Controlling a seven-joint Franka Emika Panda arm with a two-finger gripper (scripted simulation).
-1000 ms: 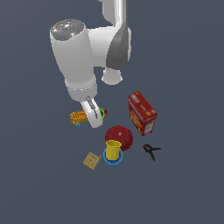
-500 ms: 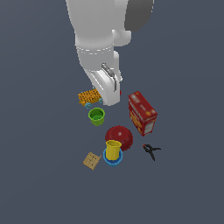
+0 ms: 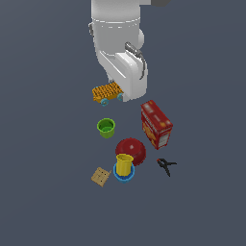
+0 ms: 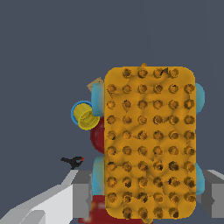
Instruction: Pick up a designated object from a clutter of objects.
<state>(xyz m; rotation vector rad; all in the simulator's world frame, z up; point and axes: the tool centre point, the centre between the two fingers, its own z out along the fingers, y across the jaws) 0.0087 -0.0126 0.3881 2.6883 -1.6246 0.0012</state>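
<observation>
The designated object, a flat orange-yellow studded toy block with light-blue wheels (image 3: pixel 106 91), is held above the floor, apart from the clutter. My gripper (image 3: pixel 122 96) is shut on it, and the white hand hides most of the fingers in the exterior view. In the wrist view the toy (image 4: pixel 148 144) fills the frame, with grey fingers (image 4: pixel 82 199) on both its sides. The clutter lies below: green cup (image 3: pixel 106 127), red bowl (image 3: pixel 132 150), yellow cup (image 3: pixel 124 164) in a blue cup (image 3: pixel 124 176), red cracker box (image 3: pixel 155 124), black clamp (image 3: pixel 166 166) and tan cube (image 3: pixel 100 176).
The wrist view shows the yellow cup in the blue cup (image 4: pixel 86 116), the red bowl (image 4: pixel 98 135), the clamp (image 4: pixel 72 161) and a corner of the tan cube (image 4: pixel 95 84) past the toy's edge. The floor is plain dark grey.
The arm has swung over and risen with the orange toy in its grip. The toy has left the spot beside the green cup and now hangs higher, clear of the clutter.
</observation>
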